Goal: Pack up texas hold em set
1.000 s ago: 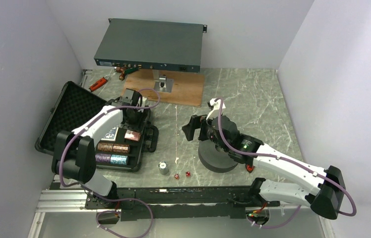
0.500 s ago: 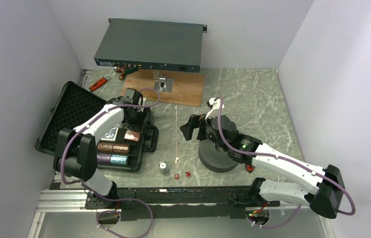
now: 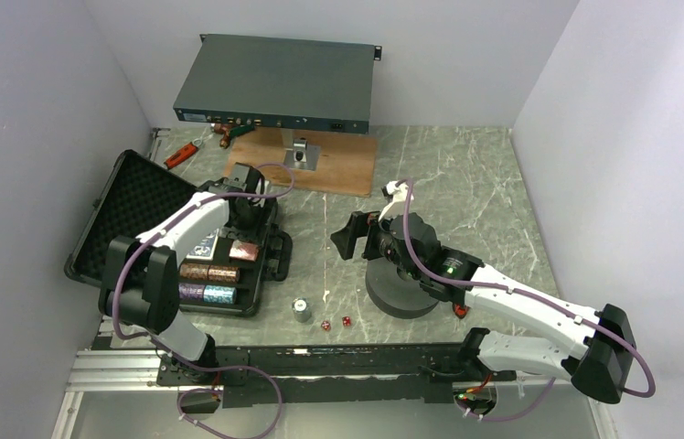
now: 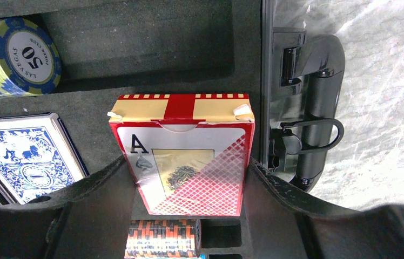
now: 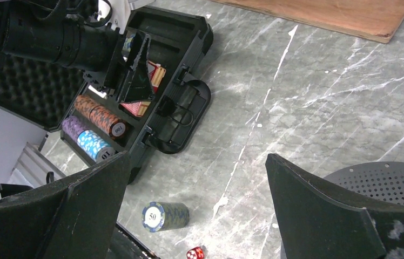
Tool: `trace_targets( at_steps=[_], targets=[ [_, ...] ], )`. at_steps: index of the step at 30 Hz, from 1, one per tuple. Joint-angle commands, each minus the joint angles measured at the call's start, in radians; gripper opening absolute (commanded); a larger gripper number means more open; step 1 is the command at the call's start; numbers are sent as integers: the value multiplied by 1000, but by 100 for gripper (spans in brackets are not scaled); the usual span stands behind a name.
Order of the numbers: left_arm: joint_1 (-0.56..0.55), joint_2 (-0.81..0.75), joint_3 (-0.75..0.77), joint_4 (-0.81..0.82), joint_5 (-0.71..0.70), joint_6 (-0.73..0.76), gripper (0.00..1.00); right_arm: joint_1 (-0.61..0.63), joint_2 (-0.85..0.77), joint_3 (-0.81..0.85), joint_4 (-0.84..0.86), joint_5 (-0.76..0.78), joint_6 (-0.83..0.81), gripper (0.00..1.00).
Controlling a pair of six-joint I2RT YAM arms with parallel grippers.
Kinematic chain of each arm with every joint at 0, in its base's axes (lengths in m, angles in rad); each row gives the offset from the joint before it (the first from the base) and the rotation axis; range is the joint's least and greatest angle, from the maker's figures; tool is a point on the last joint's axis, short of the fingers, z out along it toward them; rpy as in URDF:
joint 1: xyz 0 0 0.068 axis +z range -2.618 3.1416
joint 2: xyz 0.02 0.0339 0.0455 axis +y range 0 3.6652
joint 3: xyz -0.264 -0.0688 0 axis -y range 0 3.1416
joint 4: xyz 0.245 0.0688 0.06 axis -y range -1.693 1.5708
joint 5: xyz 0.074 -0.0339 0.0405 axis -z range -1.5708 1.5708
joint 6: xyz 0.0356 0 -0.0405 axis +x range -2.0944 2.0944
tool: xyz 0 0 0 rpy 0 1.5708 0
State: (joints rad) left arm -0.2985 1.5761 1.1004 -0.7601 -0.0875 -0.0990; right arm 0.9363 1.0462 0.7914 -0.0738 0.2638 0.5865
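While your left jaws (image 4: 186, 172) grip the red deck (image 4: 183, 156) by its long sides, the box hangs tilted over its slot in the case (image 5: 178, 29), near the handle (image 4: 313, 108). It does not look seated yet. The blue deck (image 4: 24, 156) lies in the slot beside it, and a blue-and-yellow chip stack (image 4: 13, 56) sits in the channel beyond.

In the overhead view, two more rows of chips (image 3: 208, 283) fill the near channels, so most of the set looks stowed.

Your right jaws (image 5: 197, 162) are spread wide and empty. They hover above the counter (image 3: 466, 183) between the case and the foam ring (image 3: 402, 294), which is not part of the set.

Three pieces are plainly left out on the counter: one loose stack (image 3: 302, 310) standing upright just off the case's near corner, and two dice (image 3: 336, 323) close beside it. Something small and red shows at the ring's near edge, but you cannot tell what it is.

The lid (image 3: 133, 206) is laid fully back, foam up. By my reading you are past halfway: seat this deck, bring in the loose stack and the dice, then shut and latch the lid. The right arm looks better placed for the loose pieces.
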Motion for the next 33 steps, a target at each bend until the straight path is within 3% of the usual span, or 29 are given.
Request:
trace_targets(
  at_steps=[1,17,31,33],
  targets=[
    [-26,10,-8,-68,-35,-7,0,-4,-11,12,36,-9,3,100],
    [-74,-14,-79,-115,-69,-52,4,-4,-9,13,23,-5,-2,100],
    [-74,-113,-104,-104,-15,-25,58,-4,10,0,45,-9,12,100],
    [-74,-122,-91,-111,-30,-25,75,-4,12,-4,52,-10,15,100]
  ],
)
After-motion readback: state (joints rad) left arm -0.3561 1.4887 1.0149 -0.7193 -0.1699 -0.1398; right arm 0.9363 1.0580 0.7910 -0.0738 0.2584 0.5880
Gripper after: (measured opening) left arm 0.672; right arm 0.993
